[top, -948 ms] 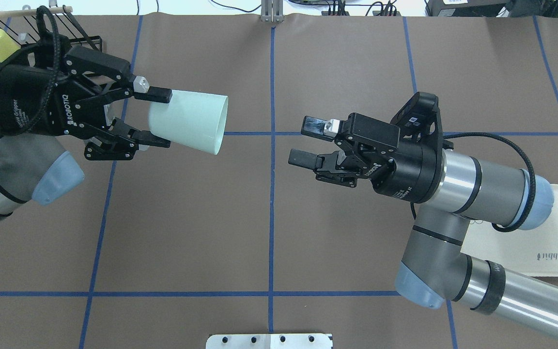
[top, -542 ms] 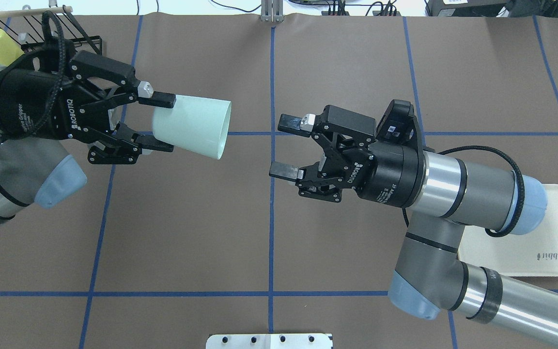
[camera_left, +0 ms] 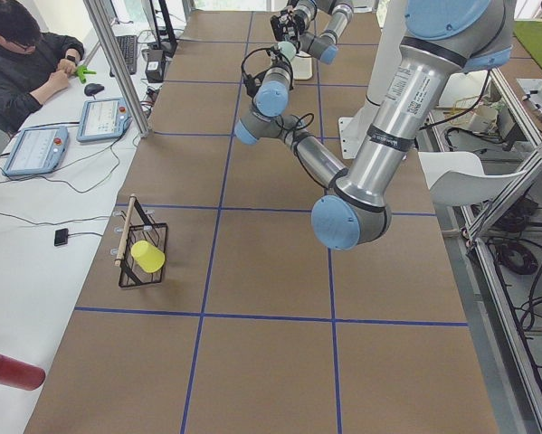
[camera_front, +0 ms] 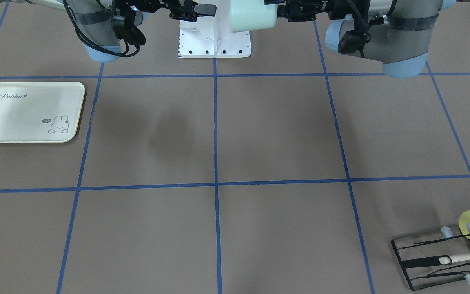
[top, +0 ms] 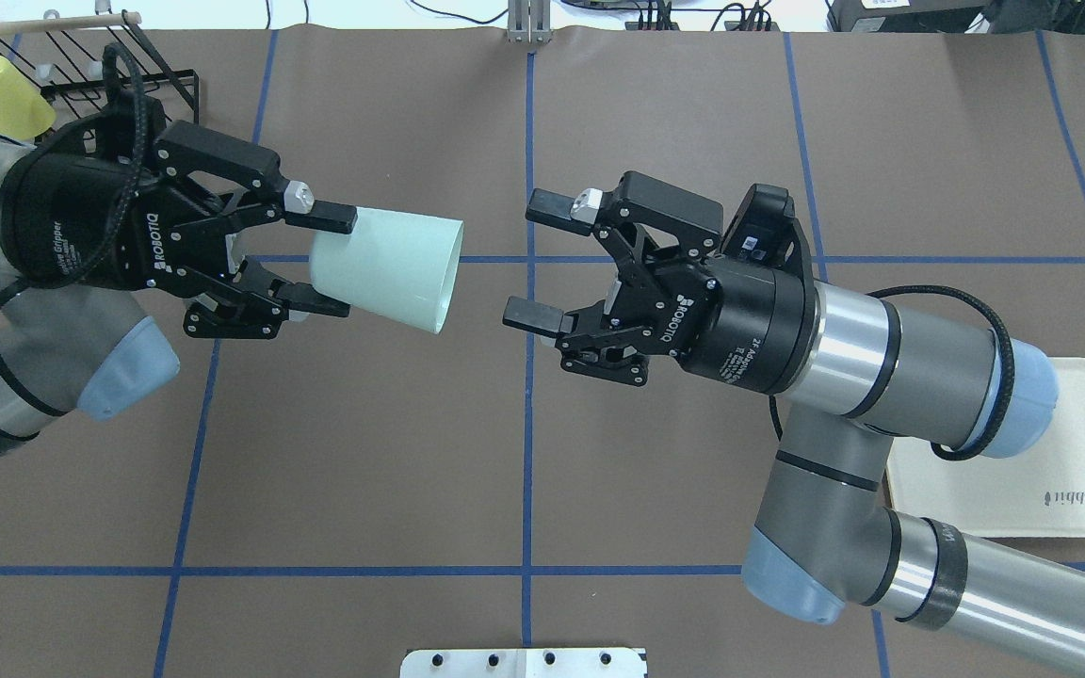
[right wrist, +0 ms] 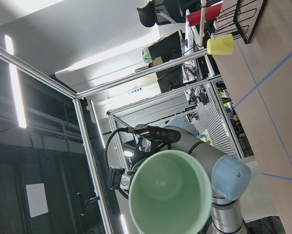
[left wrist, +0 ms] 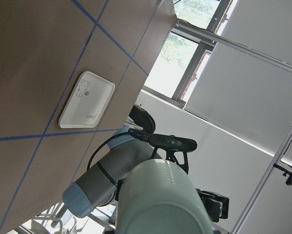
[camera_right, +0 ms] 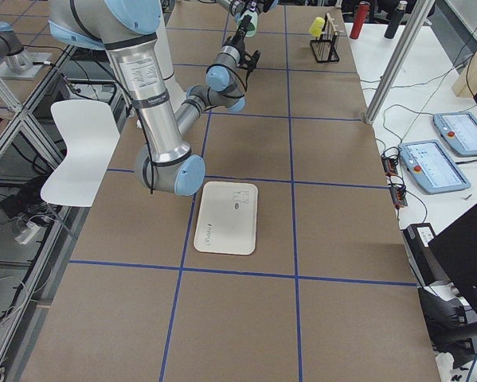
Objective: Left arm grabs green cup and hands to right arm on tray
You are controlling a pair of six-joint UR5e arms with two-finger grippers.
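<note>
Both arms have closed in toward the middle of the overhead view, narrowing the gap between cup and opposing fingers. One green cup (top: 390,268) hangs sideways above the tabletop (top: 364,452), just left of the frame's centre, its open mouth facing right. The left fingers (top: 331,217) are clenched on it near its base, one above and one below. The right fingers (top: 533,315) are spread wide just to the right of the rim, apart from it, one higher and one lower than the mouth. The right wrist view looks straight into the cup's round opening. One tray (top: 1084,443) lies flat at the lower right edge, partly covered by the right arm. One black wire rack (top: 142,80) stands in the upper left corner, carrying one yellow cup (top: 6,94) and one wooden rod (top: 43,24).
</note>
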